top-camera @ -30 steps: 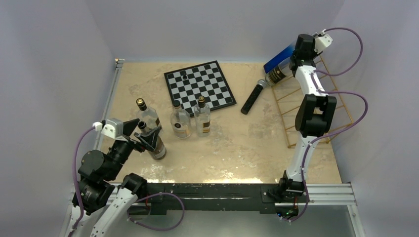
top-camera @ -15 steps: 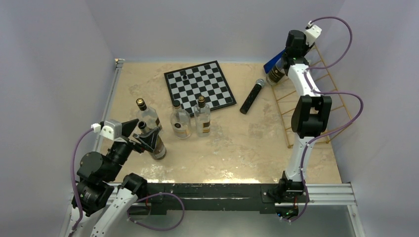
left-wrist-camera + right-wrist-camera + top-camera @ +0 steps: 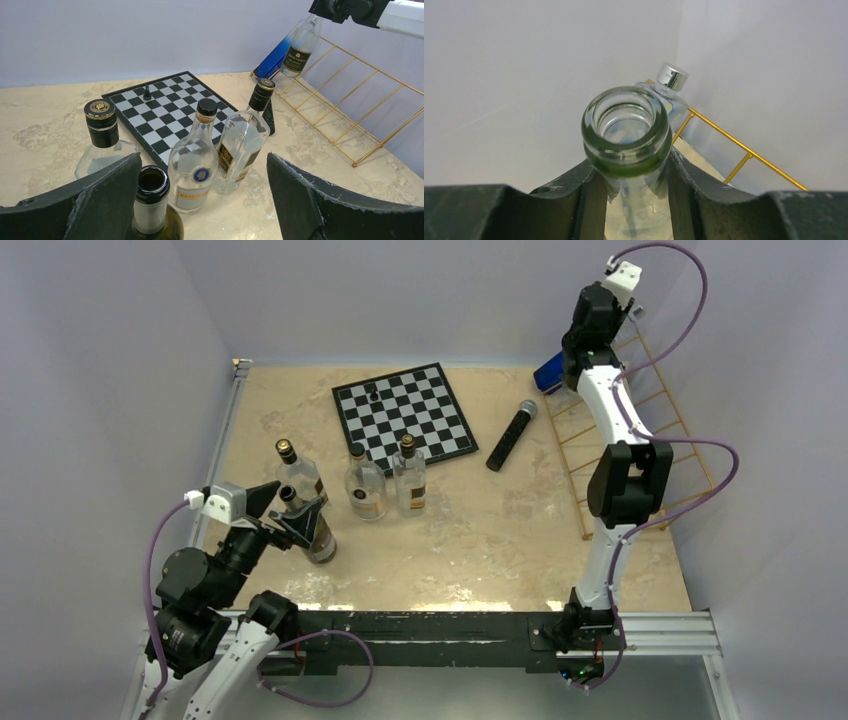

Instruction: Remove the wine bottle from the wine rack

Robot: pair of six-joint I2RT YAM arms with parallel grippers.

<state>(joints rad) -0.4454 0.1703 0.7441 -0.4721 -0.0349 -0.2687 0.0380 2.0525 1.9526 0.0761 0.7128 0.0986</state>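
Closed on its neck, the right gripper (image 3: 630,165) now holds the wine bottle (image 3: 295,50) steeper than before, the base below seeming nearly off the wine rack (image 3: 314,129).

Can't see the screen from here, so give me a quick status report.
Left hand open, by the standing bottles. Right hand shut on neck of wine bottle, tilted at far end of wine rack. Silver-capped bottle close beside it.
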